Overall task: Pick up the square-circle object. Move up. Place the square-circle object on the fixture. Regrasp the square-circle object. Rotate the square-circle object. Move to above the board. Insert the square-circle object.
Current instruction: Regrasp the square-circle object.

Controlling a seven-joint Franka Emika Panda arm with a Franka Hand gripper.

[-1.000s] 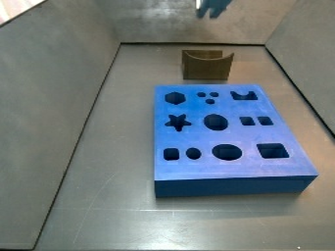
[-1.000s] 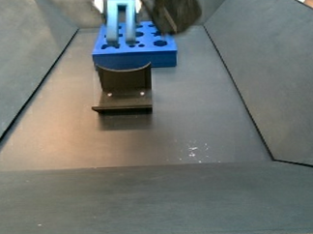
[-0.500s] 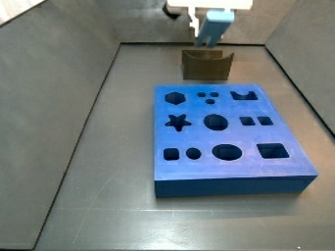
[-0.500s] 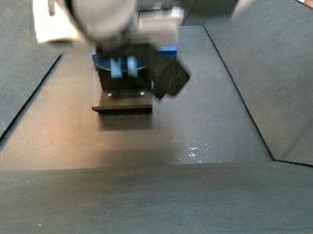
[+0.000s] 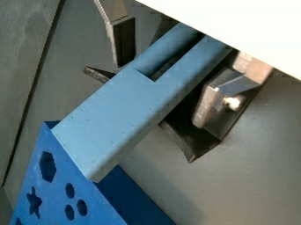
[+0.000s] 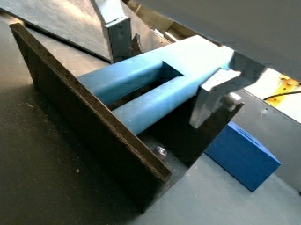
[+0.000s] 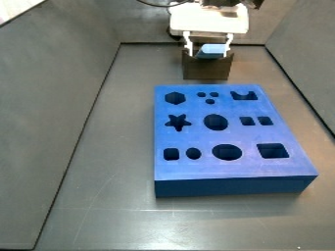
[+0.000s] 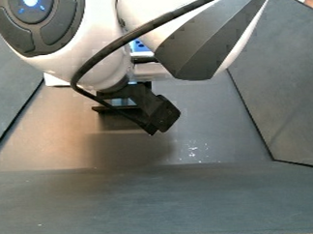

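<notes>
While my gripper point(image 7: 210, 46) hangs at the fixture point(image 7: 206, 67), its fingers point(image 6: 219, 95) release the square-circle object point(image 5: 135, 99), beyond the board point(image 7: 230, 134).

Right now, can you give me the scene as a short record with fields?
gripper: low over the fixture, at the far end of the floor, gripper
released piece: square-circle object, between the silver fingers
piece position: at the fixture's dark plate; contact cannot be told
board: blue board flat on the floor, holes empty
</notes>
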